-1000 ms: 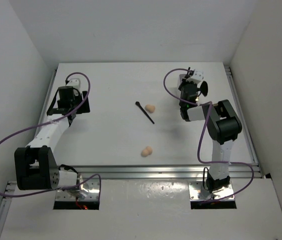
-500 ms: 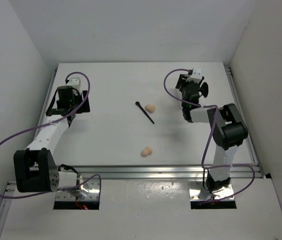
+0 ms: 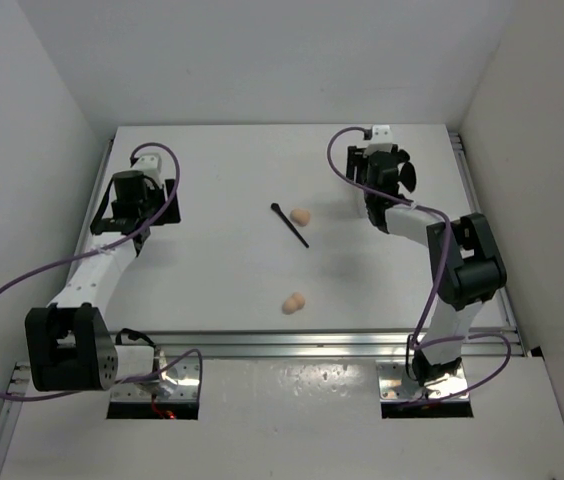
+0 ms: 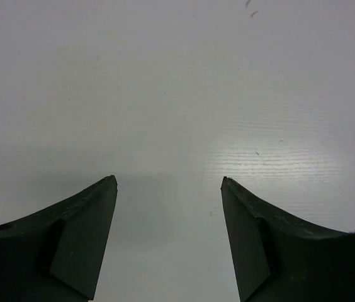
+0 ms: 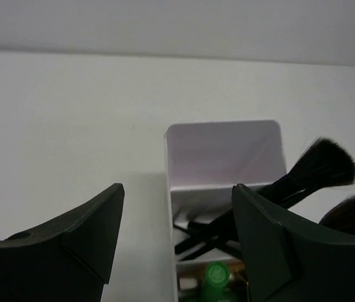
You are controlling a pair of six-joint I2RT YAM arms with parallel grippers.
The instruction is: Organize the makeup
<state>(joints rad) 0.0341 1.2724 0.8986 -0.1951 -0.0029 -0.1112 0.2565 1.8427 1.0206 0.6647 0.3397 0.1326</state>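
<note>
Two peach sponges lie loose on the table, one (image 3: 301, 216) mid-table and one (image 3: 293, 302) nearer the front. A thin black stick (image 3: 290, 226) lies just left of the farther sponge. My right gripper (image 3: 380, 158) (image 5: 177, 186) hangs open over the white box (image 5: 225, 151) at the back right, holding nothing. Inside the box stand black brushes (image 5: 322, 165) and a green tube (image 5: 215, 277). My left gripper (image 3: 140, 200) (image 4: 168, 179) is open above bare table at the far left, well away from the makeup.
The white table (image 3: 222, 270) is walled in on the left, back and right. A metal rail (image 3: 302, 340) runs along its front edge. Purple cables loop off both arms. In the top view the box is mostly hidden under the right gripper.
The right gripper has opened and stayed almost in place. The left arm has hardly moved.
</note>
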